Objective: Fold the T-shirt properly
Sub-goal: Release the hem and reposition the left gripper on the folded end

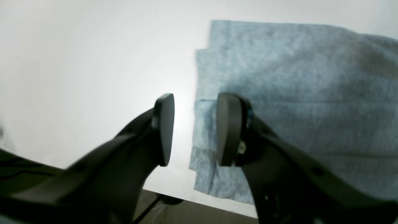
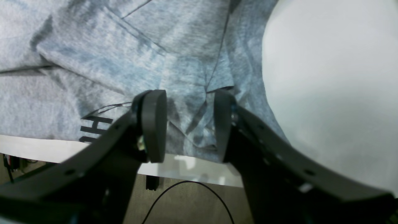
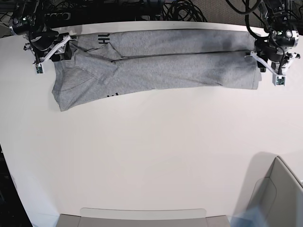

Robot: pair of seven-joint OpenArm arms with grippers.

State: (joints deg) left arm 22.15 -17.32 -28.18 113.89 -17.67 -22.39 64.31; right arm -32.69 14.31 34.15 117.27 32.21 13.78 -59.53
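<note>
The T-shirt (image 3: 156, 61) lies along the far edge of the white table (image 3: 151, 156) as a long grey band, folded lengthwise with a seam line running across its middle. In the base view its left end spreads wider and looser, with a flap reaching toward the near side and bits of black lettering (image 3: 103, 39) showing at the folds.

The left arm's fingers (image 1: 195, 130) hover at the shirt's squared-off end (the right end in the base view), spread apart with nothing between them; one pad (image 1: 229, 129) sits over the cloth edge, the other over bare table.

The right arm's fingers (image 2: 190, 126) are also parted, poised above the rumpled, creased end of the shirt near the table edge; whether the tips touch the fabric I cannot tell. Black letters (image 2: 93, 129) peek out beside one finger, and a dark cable (image 2: 189, 199) loops on the floor below
</note>
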